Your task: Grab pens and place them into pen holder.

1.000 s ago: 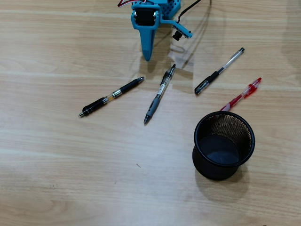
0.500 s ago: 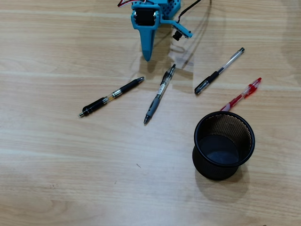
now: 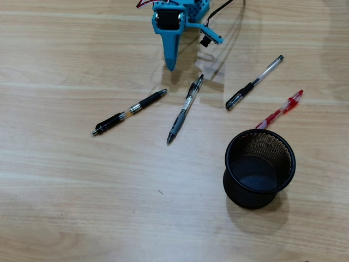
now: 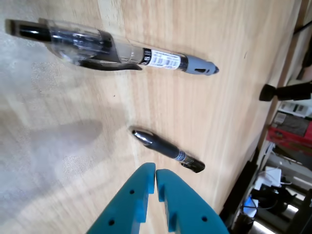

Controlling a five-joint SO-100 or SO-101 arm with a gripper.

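Fingers pressed together and empty, the blue gripper (image 4: 155, 176) should spread wide, then straddle the grey-black clicker pen (image 3: 184, 109) mid-barrel.

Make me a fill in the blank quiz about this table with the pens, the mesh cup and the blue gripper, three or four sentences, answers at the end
1. The number of pens lying on the wooden table is ____.
2. The pen holder has ____ pens inside it.
3. In the wrist view, the fingertips of the gripper are pressed ____.
4. In the overhead view, the pen nearest the pen holder is the ____-and-clear one.

Missing words: four; no; together; red
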